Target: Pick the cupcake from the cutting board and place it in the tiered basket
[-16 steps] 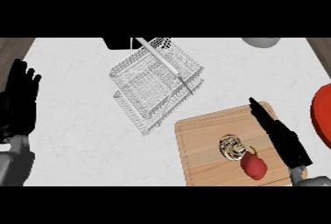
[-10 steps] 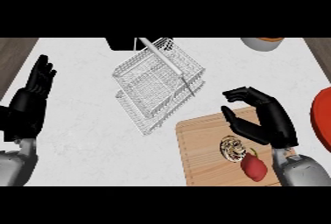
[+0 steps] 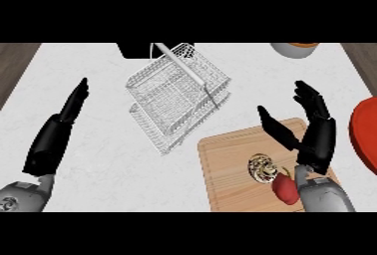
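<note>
I see my right hand open and empty above the pale wooden cutting board near the swirled brown cupcake, left hand open too.

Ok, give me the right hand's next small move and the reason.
Probably bring the right hand down over the cupcake: the hand is open above the cutting board, and the cupcake lies untouched on it, clear of the fingers.

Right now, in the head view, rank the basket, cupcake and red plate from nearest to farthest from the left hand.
1. Basket, upper middle, nearest the left hand.
2. Cupcake, on the board at lower right.
3. Red plate, at the right edge.
</note>
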